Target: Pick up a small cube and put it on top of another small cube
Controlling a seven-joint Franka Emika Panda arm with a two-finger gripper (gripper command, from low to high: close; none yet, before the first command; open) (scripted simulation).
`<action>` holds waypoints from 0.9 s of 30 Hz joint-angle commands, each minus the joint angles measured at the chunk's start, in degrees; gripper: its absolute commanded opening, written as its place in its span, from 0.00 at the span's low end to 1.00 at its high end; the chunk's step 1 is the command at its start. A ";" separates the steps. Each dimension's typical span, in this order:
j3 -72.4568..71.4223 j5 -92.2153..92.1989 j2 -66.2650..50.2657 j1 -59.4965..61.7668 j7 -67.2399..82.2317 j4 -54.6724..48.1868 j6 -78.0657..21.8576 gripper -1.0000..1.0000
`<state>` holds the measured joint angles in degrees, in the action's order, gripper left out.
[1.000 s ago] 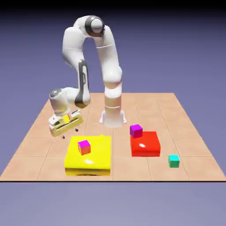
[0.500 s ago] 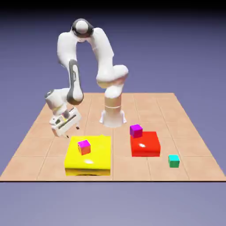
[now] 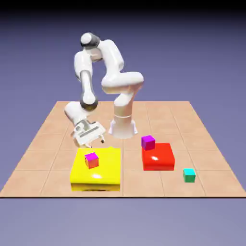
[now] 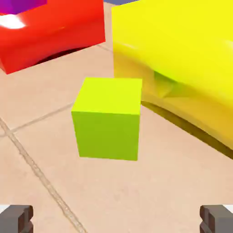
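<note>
Ext. view: my gripper (image 3: 92,143) hangs tilted above the table (image 3: 139,180), at the far edge of the yellow block (image 3: 97,175). Target, the lime cube, sits on the tiles at that block's far edge, just below & ahead of my fingers. Risk: a low sideways swing w/ this tilt could clip block or target & knock the latter away. Red block (image 3: 158,157) is well apart from me; low risk.

Hand view: jaws wide, nothing held. Lime cube (image 4: 108,119) stands on the tiles ahead of my fingertips, between them but nearer the left one in view, apart from both. Faults poss.: (1) off-centre approach, one finger lands on cube top or shoves it; (2) yellow block close by on view's right, finger may jam on its side; (3) closing while tilted, cube gripped skew, slips or stacks badly. Rec. level & centre 1st.
</note>
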<state>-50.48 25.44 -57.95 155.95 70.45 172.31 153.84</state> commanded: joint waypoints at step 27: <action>-1.52 -0.75 -0.41 0.80 -3.14 -2.34 -4.19 0.00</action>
<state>-51.99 24.71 -58.36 156.76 67.30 169.97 149.59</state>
